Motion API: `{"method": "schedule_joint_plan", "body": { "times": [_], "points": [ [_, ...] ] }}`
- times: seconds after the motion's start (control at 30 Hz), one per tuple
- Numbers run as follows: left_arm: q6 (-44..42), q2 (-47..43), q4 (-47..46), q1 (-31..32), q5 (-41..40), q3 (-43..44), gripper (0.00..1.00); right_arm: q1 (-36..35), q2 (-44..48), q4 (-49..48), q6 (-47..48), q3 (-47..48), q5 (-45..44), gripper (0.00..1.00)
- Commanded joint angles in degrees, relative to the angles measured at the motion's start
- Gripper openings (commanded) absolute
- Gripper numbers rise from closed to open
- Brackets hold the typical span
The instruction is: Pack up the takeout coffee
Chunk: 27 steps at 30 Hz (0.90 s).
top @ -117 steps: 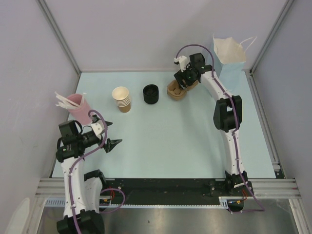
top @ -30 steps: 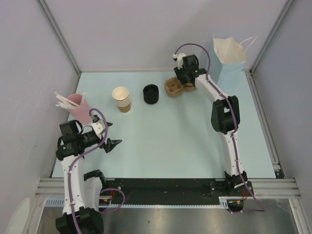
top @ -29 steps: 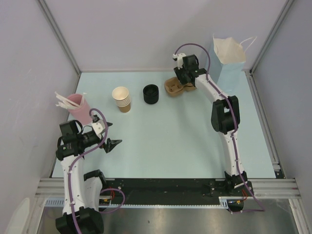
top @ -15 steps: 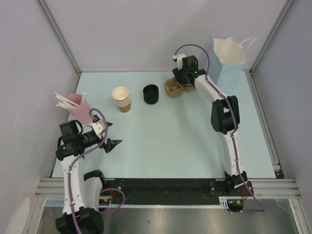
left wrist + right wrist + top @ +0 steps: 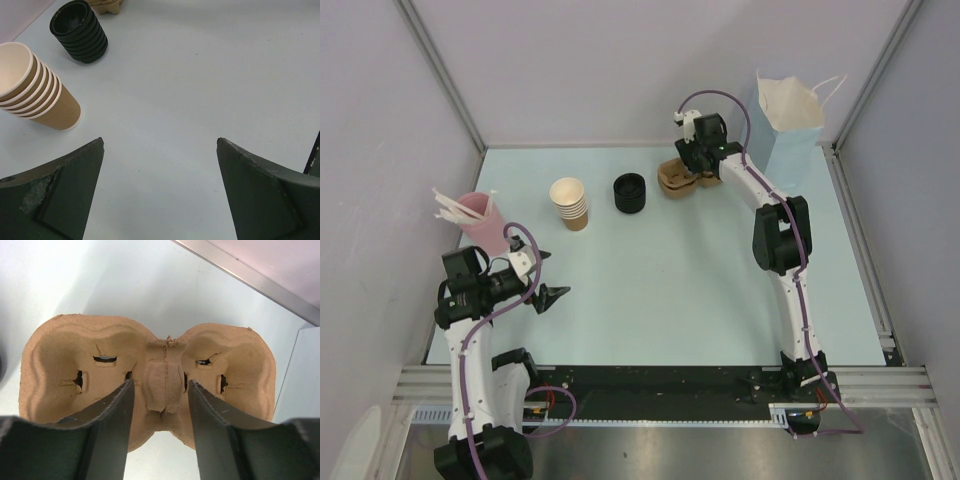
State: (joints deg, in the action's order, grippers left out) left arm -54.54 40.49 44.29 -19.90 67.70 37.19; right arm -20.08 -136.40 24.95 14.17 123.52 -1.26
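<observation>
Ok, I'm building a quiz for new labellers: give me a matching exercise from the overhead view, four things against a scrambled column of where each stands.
1 pink cup of stirrers
2 stack of tan cups
3 stack of black lids
4 blue paper bag

A far right corner
B between tan cups and cardboard carrier
C far left
D between pink cup and black lids

Pairs: 1-C, 2-D, 3-B, 4-A

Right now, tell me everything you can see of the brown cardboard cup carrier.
The cup carrier is tan moulded pulp, rough and slightly frayed, with two empty round wells, slits in their walls, joined by a raised centre ridge. It lies flat on the pale table beside the blue bag. The right tool straddles the ridge, a finger on each side; whether it pinches is unclear.
</observation>
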Motion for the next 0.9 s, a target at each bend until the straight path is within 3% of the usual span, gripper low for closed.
{"method": "schedule_joint_plan", "body": {
  "times": [0.0, 0.17, 0.5, 0.87],
  "points": [
    [-2.9, -0.1, -0.3, -0.3, 2.6, 0.6, 1.00, -0.1, -0.4, -1.4, 0.3, 0.2, 0.6, 0.55],
    [-2.9, -0.1, -0.2, -0.3, 2.5, 0.6, 1.00, 0.0, -0.7, -1.3, 0.5, 0.2, 0.6, 0.57],
    [-3.0, -0.1, -0.1, -0.3, 2.5, 0.6, 1.00, 0.6, -1.2, -0.6, -0.1, 0.7, 3.3, 0.46],
    [-3.0, 0.0, 0.0, -0.3, 2.6, 0.6, 1.00, 0.6, -1.8, -1.0, 0.0, 0.7, 2.1, 0.49]
  ]
}}
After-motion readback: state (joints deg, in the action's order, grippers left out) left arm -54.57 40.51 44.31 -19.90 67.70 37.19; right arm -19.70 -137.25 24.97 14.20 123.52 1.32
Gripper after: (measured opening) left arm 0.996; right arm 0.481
